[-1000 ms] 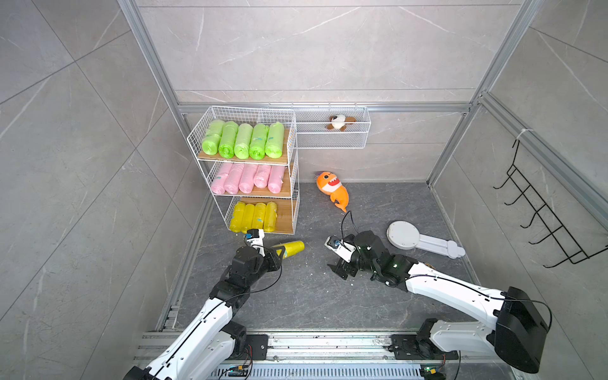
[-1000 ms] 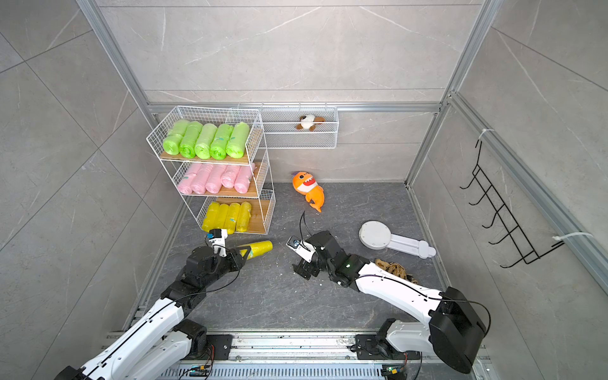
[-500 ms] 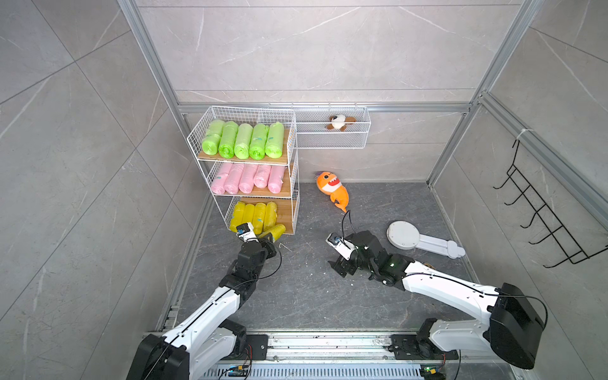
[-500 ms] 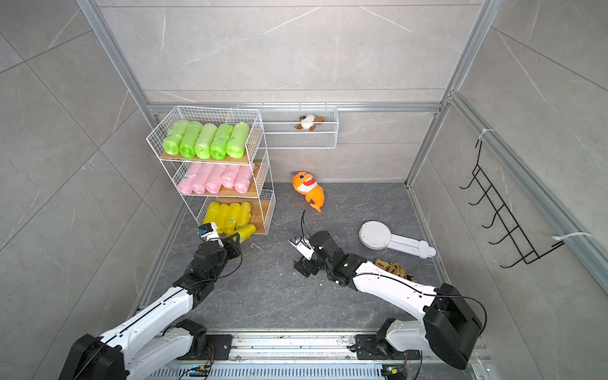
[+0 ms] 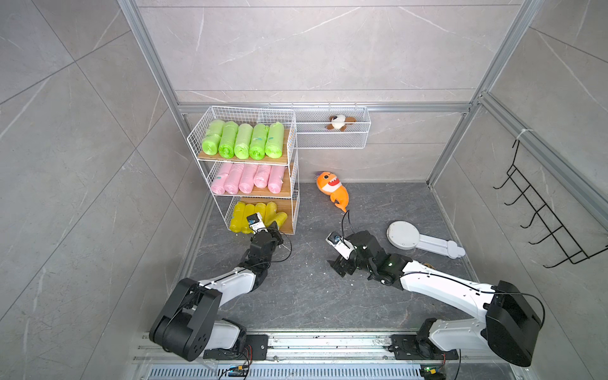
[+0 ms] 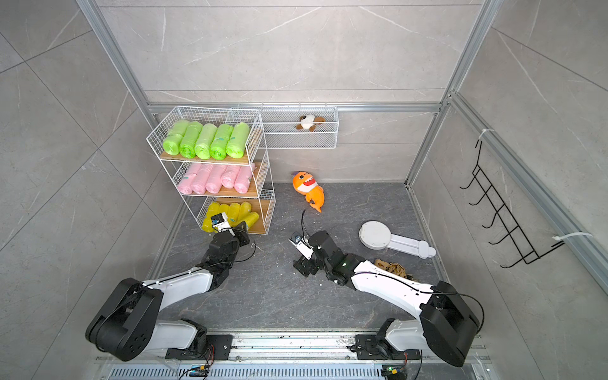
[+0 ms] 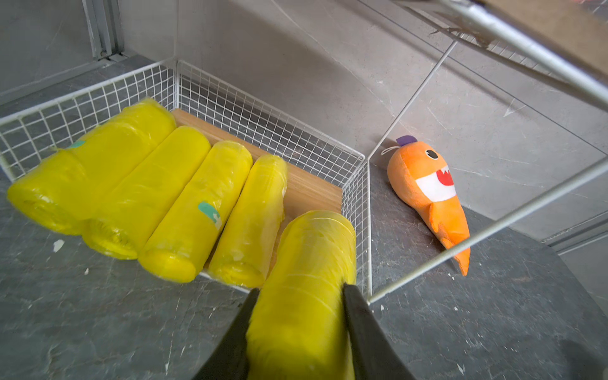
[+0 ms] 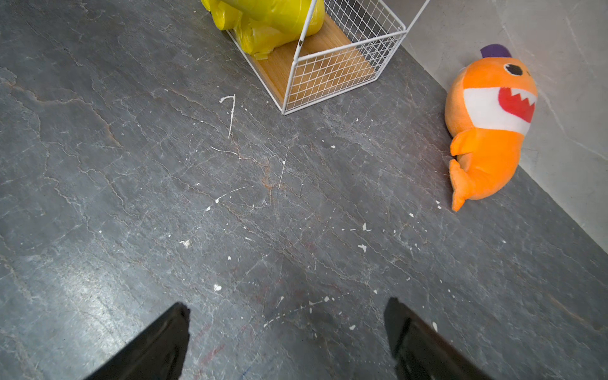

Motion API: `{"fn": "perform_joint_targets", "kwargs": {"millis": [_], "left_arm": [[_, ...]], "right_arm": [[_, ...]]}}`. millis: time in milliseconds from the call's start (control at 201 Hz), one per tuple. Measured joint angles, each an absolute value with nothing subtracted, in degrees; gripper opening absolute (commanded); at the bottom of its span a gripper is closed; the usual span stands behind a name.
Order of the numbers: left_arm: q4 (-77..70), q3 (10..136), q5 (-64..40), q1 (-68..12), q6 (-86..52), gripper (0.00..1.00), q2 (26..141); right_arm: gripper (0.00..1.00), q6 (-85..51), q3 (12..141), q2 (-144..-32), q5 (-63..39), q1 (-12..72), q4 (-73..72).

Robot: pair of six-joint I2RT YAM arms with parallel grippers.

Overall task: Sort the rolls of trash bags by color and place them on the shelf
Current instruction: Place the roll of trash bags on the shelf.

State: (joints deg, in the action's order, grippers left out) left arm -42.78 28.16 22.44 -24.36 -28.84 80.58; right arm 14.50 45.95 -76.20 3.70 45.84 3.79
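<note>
The shelf [image 5: 291, 210] stands at the back left, white wire with three wood boards. Green rolls [image 5: 243, 139] fill the top board, pink rolls [image 5: 248, 177] the middle one, and several yellow rolls [image 5: 253, 212] lie on the bottom one. My left gripper [image 7: 299, 289] is shut on another yellow roll [image 7: 306, 263]. That roll's far end reaches over the bottom board [image 7: 309, 190], at the right end of the row beside the wire side. In both top views the left gripper [image 5: 274, 228] [image 6: 241, 227] sits at the bottom tier's front. My right gripper [image 8: 286, 306] [image 5: 340, 266] hangs open over bare floor.
An orange plush shark [image 5: 332, 190] lies on the floor right of the shelf. A long white wire basket [image 5: 332, 141] on the back wall holds a small plush [image 5: 339, 122]. A white round-headed paddle [image 5: 418, 238] lies at right. Black hooks [image 5: 543, 214] hang on the right wall.
My left arm has carried the yellow roll from the floor in front of the shelf up to the bottom tier. The right gripper has stayed open, nearly still.
</note>
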Motion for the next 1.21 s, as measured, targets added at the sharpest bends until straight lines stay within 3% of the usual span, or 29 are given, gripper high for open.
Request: {"fn": "perform_joint_targets", "kwargs": {"millis": [149, 518, 1214], "left_arm": [[-47.5, 31.0, 22.9, -24.4, -26.7, 0.00, 87.3], [-50.4, 37.9, 23.7, -24.4, -22.2, 0.14, 100.3], [-52.4, 39.4, 23.4, -24.8, -21.3, 0.43, 104.1]], "right_arm": [[0.97, 14.3, 46.0, -76.2, 3.7, 45.7, 3.8], [0.97, 14.1, 46.0, -76.2, 4.4, 45.7, 3.8], [0.96, 13.7, 45.2, -76.2, 5.0, 45.6, 4.0]]}}
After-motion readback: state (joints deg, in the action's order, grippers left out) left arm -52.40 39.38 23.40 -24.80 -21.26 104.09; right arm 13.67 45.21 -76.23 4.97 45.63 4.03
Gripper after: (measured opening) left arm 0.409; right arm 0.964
